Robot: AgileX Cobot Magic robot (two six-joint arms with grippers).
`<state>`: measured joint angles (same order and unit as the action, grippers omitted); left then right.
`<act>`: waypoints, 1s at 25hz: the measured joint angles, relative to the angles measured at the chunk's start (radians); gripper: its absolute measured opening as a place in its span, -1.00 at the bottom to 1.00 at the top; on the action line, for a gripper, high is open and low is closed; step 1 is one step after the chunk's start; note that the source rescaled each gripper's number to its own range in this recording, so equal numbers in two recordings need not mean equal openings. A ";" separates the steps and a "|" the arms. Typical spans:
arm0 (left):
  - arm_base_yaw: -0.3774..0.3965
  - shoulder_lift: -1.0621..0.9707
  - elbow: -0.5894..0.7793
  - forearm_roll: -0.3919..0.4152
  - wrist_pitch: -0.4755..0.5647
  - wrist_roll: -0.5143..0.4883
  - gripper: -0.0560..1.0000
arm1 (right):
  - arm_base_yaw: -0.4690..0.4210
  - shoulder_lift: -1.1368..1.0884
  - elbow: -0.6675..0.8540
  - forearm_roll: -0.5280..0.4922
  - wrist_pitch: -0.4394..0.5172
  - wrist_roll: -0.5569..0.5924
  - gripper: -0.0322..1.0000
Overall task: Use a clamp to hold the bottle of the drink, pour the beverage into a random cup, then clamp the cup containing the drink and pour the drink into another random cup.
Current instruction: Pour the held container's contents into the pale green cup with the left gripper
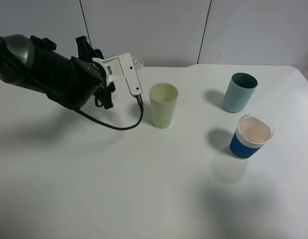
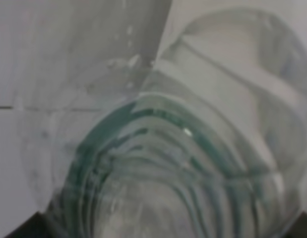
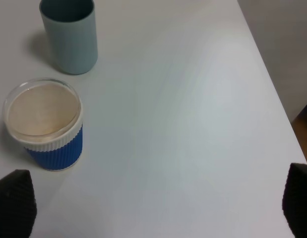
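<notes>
1. Clear plastic bottle [image 2: 193, 163]: its green label bands are blurred and the lettering is unreadable. It is pinched in the left gripper [image 1: 129, 72], black jaws pressed onto it, at 11 o'clock of the yellow-green cup [image 1: 163, 105].
2. The right gripper [image 3: 153, 210]: jaws spread wide over the table [image 1: 144, 199].
3. The teal cup [image 1: 239, 92]: near the table's far right corner. The blue-banded cup [image 1: 251, 137] stands apart at its 6 o'clock.
4. Open room: a broad bare surface at 6 o'clock of all the cups.

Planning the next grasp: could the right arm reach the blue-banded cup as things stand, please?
Probably yes: the right claw is open, with only bare table between it and the blue-banded cup.
</notes>
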<state>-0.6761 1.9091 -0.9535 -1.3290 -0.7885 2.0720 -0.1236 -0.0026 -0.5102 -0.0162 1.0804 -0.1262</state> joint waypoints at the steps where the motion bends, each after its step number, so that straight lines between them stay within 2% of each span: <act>1: -0.002 0.000 -0.003 0.001 -0.003 0.012 -0.89 | 0.000 0.000 0.000 0.000 0.000 0.000 1.00; 17: -0.039 0.012 -0.026 0.034 -0.032 0.154 -0.89 | 0.000 0.000 0.000 0.000 0.000 0.000 1.00; 25: -0.042 0.021 -0.034 0.043 -0.040 0.186 -0.89 | 0.000 0.000 0.000 0.000 0.000 0.000 1.00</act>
<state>-0.7180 1.9296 -0.9874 -1.2855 -0.8288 2.2576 -0.1236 -0.0026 -0.5102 -0.0162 1.0804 -0.1262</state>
